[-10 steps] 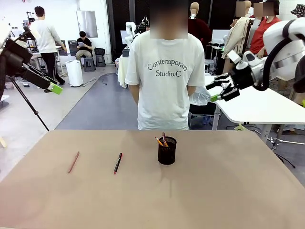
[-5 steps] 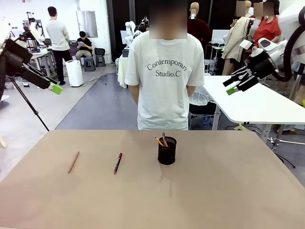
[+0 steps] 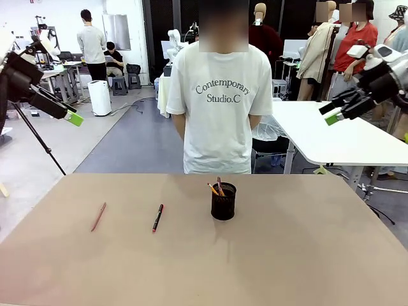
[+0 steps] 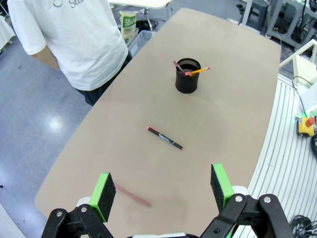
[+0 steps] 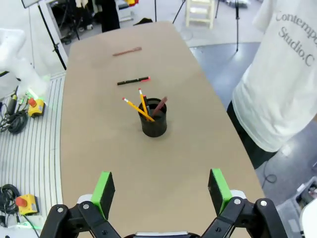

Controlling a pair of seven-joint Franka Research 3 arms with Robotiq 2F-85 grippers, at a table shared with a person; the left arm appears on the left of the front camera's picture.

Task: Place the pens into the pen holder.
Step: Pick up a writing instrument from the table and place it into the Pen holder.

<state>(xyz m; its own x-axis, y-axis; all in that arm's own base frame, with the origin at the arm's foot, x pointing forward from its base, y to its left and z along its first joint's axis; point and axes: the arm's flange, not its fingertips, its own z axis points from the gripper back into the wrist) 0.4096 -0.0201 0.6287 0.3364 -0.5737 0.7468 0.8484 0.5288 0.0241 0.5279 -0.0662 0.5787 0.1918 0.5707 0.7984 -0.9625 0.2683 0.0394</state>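
A black mesh pen holder (image 3: 223, 201) stands near the table's middle, with orange-yellow and reddish-brown pens sticking out of it (image 5: 154, 120) (image 4: 188, 76). A black pen with a red tip (image 3: 157, 218) lies flat to its left (image 4: 165, 138) (image 5: 132, 81). Farther left lies a reddish-brown pen (image 3: 98, 217) (image 4: 132, 195) (image 5: 127, 51). My left gripper (image 3: 71, 114) hangs high off the table's left side, open and empty (image 4: 163, 186). High at the right, my right gripper (image 3: 333, 114) is open and empty too (image 5: 159, 188).
A person in a white T-shirt (image 3: 218, 95) stands at the table's far edge, behind the holder. A white table (image 3: 338, 140) stands beyond the right corner. The tan tabletop (image 3: 287, 255) is bare on the right and in front.
My right arm has pulled back to the right and slightly up, away from the table's middle. The left arm, pens and holder have not moved.
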